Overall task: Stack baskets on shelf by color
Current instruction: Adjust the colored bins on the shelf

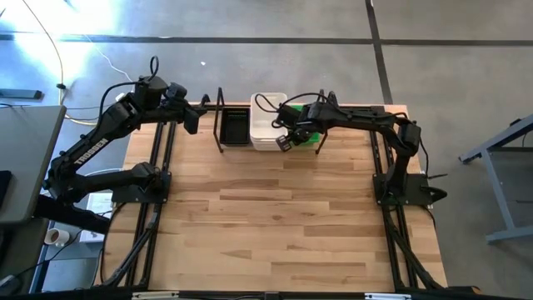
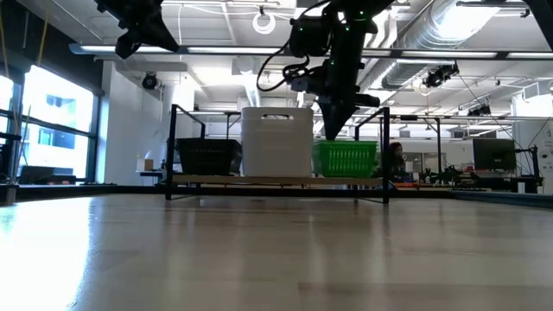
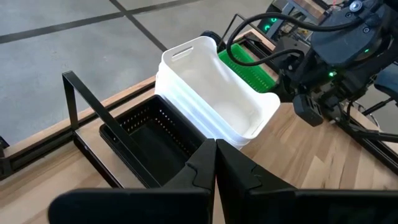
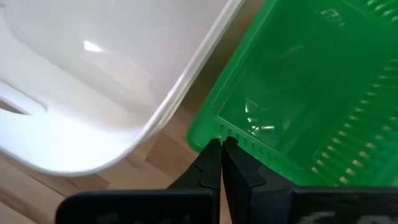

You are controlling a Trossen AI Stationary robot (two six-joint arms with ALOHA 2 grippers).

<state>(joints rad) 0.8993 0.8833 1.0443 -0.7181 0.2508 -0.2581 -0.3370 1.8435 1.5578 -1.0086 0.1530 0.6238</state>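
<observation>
smooth white basket [image 3: 214, 99], slotted green basket [image 4: 311, 106] and black basket [image 3: 149, 140] sit on the thin-rod shelf [image 1: 221, 125]; right pincer [image 4: 222, 152] pressed together over green's rim, left pincer [image 3: 216, 163] pressed together too.

A light wooden plank table [image 1: 275, 217] stands on a grey concrete floor [image 1: 250, 58] crossed by dark seam lines. Beyond the table lies a large open workspace: tall bright windows [image 2: 52, 125] on one side, a white ceiling with exposed silver ducts [image 2: 449, 22], strip lights, and distant desks with monitors [image 2: 494, 155].
</observation>
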